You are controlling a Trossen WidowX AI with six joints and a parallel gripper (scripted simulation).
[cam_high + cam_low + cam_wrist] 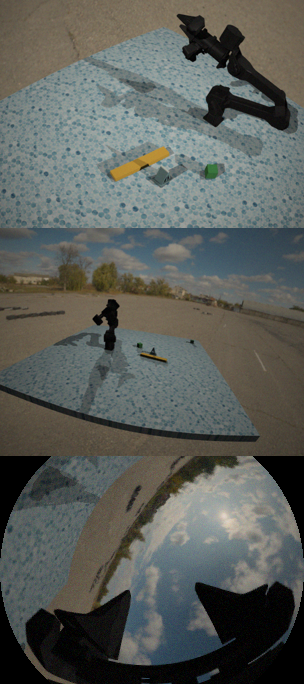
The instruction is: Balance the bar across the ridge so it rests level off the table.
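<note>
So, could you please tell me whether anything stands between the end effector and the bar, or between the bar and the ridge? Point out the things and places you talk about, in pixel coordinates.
Nothing visible does. The open end effector (179,20) (163,590) is raised, and the bar (125,171) (153,357) lies beside the ridge (162,176) (153,351). One green cube (211,171) (139,345) stands off to one side; another (191,341) is farther away.

Green cube (211,171) (139,345) on tabletop w/ 2nd dark green cube (192,341) nr far corner; trees (105,277) & bldgs (31,278) in bkgd.

Table (62,125) (187,390) (35,551) cut off in top view
</note>
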